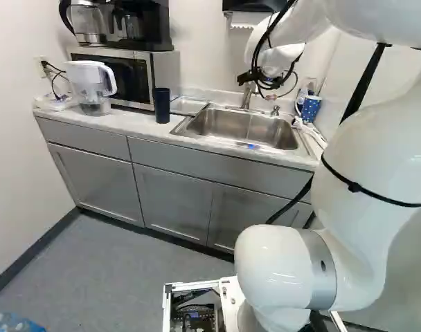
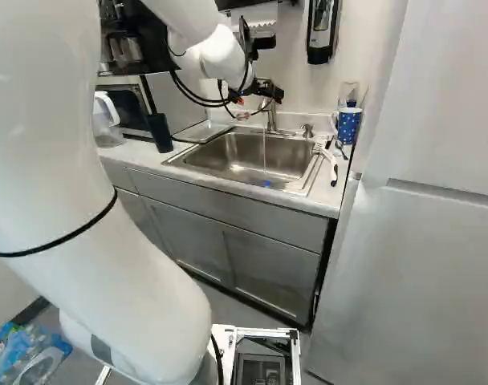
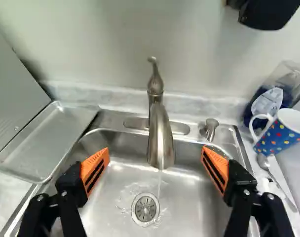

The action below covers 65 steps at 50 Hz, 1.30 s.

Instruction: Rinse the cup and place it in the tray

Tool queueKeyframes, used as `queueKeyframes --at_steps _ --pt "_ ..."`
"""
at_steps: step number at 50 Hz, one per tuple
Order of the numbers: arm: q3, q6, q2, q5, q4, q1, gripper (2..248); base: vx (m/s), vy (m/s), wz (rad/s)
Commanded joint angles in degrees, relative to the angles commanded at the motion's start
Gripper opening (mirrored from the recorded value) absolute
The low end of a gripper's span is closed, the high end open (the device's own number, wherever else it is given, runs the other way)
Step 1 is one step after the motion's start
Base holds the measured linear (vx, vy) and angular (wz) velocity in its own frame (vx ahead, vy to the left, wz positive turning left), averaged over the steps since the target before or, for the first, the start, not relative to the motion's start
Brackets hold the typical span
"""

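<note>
Currently the hand [image 3: 156, 155] is spread and holds nothing above the near sink [image 3: 189, 207]; its orange pads [image 3: 95, 170] stand well apart. Water [image 3: 159, 185] runs toward the drain [image 3: 145, 209]. If the hand descends or advances without offset, a finger could strike the faucet [image 3: 160, 140]. On the right, a low approach could sweep the spoon [image 3: 263, 161] or the white utensil [image 2: 327, 157] off line. The cup [image 3: 278, 138] stands upright on the counter [image 1: 131, 122], right of the sink, its handle toward the basin. A clear container [image 3: 290, 75] beside it limits finger clearance; a skewed approach could push one against the other. Once wet, the cup could slip if gripped across its curve. On the left, the tray [image 3: 56, 140] has a raised rim; insufficient lift could catch the cup's base and tip it.

Materials, near to far: ribbed pads with dark slots; smooth, shiny metal basin with a round, slotted drain; pale, mottled counter; shallow, rectangular metal tray with rounded corners; slim metal spoon; blue, glossy cup with coloured dots and a white, looped handle; brushed-metal faucet with a curved, tapered spout; plain, pale wall.
</note>
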Motion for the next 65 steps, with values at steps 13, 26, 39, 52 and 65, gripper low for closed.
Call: queueKeyframes --at_steps 13,26,39,52,65 --pt "1.19 0.00 1.20 -7.90 0.00 -0.17 247 0.000 0.000 0.000" --pt "1.19 0.00 1.20 -15.64 0.00 -0.17 247 0.000 0.000 0.000" --pt "1.19 0.00 1.20 -19.42 0.00 -0.17 247 0.000 0.000 0.000" --pt "1.36 0.00 1.38 -19.42 0.00 0.51 247 0.000 0.000 0.000" --pt "1.64 0.00 1.66 -19.42 0.00 2.86 247 0.000 0.000 0.000"
